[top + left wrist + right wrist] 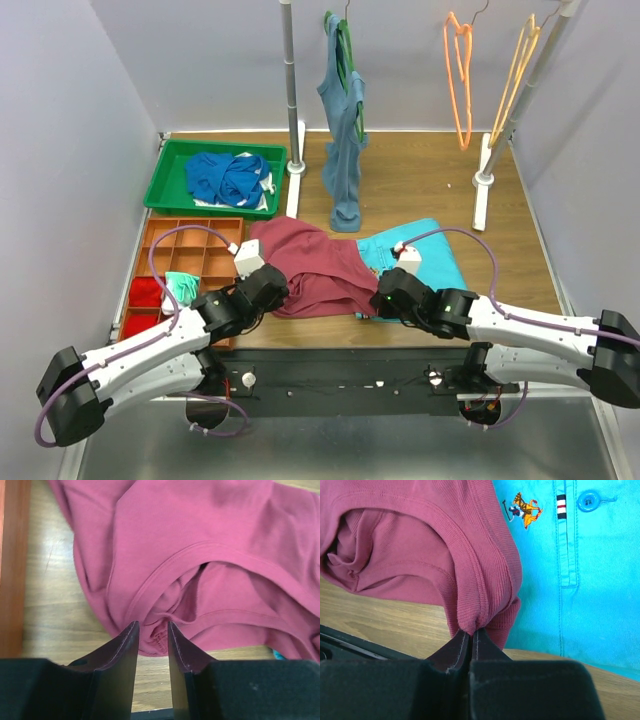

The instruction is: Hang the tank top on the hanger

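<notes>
Tank top is lying crumpled on the table in the top view, toward 6 o'clock, its right part overlapping a turquoise shirt. The hanger is hanging bare from the rail far off at 1 o'clock, well apart from the garment, so by my reckoning the job is barely beginning: the cloth is only being gathered, and lifting it, fetching the hanger and threading the straps are all left to do. The left claw is sitting at the garment's 8 o'clock edge, the right claw at its 4 o'clock corner.

From the left wrist, the left claw is standing narrowly apart, a bunched bit of hem lying between the tips at 12 o'clock – whether it is actually pinching, I cannot tell. The rest of the tank top is spreading away above, its neck opening gaping.

From the right wrist, the right claw is clamping tight on a ribbed fold of the tank top, which is rising from the tips toward 11 o'clock – the turquoise shirt is lying at 2 o'clock.
</notes>
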Controlling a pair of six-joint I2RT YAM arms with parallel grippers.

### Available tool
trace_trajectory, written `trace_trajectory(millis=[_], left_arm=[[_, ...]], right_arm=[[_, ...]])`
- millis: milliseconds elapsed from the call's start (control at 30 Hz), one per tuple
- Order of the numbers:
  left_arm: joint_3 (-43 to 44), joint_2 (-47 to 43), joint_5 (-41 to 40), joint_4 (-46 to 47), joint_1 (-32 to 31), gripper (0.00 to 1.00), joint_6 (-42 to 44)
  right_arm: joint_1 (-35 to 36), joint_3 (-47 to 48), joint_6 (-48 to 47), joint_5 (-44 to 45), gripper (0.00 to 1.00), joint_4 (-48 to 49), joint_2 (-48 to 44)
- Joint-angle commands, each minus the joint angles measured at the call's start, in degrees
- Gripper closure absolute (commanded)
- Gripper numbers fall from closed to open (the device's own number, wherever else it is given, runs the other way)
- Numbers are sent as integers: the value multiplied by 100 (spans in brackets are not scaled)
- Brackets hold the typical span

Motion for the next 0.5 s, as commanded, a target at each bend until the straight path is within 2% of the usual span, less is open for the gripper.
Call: trace_trajectory(millis=[0, 333, 433, 467], left_arm=[[-188, 201, -484, -109, -134, 63, -495], [-425, 686, -405, 445, -213, 61, -654], [-487, 642, -528, 507, -222, 72, -689], [-487, 590, -563, 524, -222, 87, -671]], right_arm=[[25, 177, -40, 66, 92, 120, 50], [17, 265, -48, 58, 92, 111, 50], [17, 352, -75, 66, 92, 102, 85], [16, 396, -118, 92, 92, 94, 94]])
